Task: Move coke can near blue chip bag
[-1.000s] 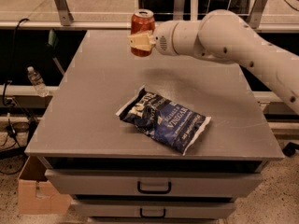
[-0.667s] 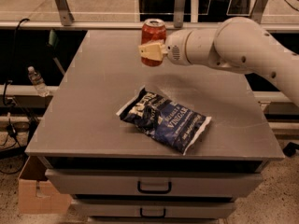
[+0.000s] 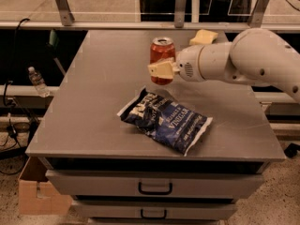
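The red coke can (image 3: 161, 55) with a silver top stands upright in my gripper (image 3: 162, 70), which is shut on it from the right side. The can is held just above the grey table (image 3: 93, 107), a little behind the blue chip bag (image 3: 165, 119). The bag is dark navy with white ends and "Vinegar" lettering and lies flat near the table's front middle. My white arm (image 3: 243, 60) reaches in from the right.
A yellow sponge (image 3: 203, 36) lies at the table's back right. A plastic bottle (image 3: 37, 81) stands off the table's left side. Drawers (image 3: 154, 187) sit below the front edge and a cardboard box (image 3: 40, 191) is on the floor left.
My gripper has carried the coke can from the table's back towards the front and right, lower and closer to the blue chip bag. The bag has not moved.
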{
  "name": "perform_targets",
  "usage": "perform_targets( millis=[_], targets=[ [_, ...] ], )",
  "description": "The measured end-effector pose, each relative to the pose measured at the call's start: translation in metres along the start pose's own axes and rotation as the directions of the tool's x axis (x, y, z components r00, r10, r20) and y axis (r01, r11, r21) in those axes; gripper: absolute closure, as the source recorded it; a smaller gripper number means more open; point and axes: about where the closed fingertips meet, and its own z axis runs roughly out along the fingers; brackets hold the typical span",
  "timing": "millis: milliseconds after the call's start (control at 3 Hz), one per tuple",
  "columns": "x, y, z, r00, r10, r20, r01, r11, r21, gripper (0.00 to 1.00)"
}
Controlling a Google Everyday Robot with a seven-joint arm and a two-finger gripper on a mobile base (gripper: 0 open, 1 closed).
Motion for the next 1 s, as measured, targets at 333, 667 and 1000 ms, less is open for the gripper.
perform_targets(
  millis=[333,667,1000],
  targets=[
    [0.025,0.004,-0.007,0.999,-0.012,-0.034,0.011,0.9992,-0.039,0.85],
    [0.042,0.006,-0.01,0.998,-0.026,-0.051,0.022,0.9972,-0.071,0.61],
    [0.051,0.005,-0.013,0.998,-0.038,-0.06,0.032,0.9951,-0.094,0.38]
  ],
)
